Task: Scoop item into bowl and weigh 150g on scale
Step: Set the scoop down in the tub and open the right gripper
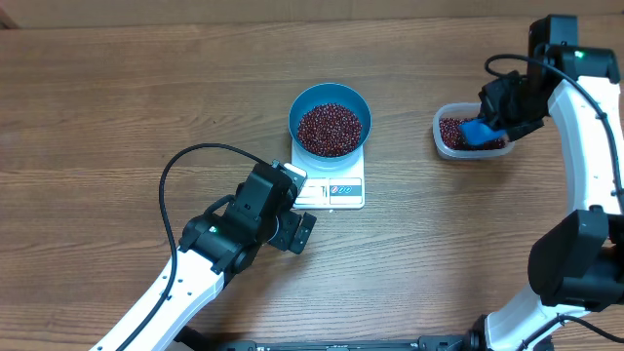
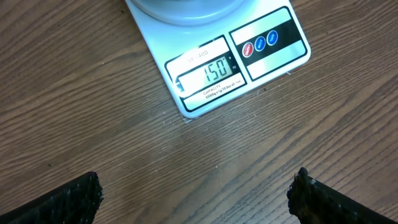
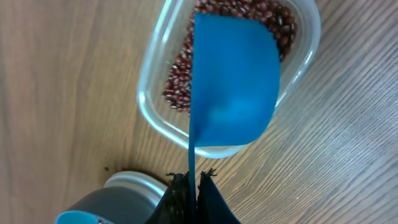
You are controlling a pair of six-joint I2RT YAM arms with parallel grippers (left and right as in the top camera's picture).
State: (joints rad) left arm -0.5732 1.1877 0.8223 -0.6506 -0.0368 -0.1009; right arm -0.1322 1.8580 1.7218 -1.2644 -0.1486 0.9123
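Scoop (image 3: 233,81) is clamped by right gripper (image 3: 194,190) above right tub (image 3: 147,109). Left gripper (image 2: 193,202), spread wide and empty, is aimed at scale (image 2: 211,74), where 150 is shown.

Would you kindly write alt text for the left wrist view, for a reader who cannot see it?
A white kitchen scale on a wooden table shows 150 on its display, beside three buttons. The blue bowl sits on the scale at the top edge; dark fingertips of the open left tool frame the bottom corners.
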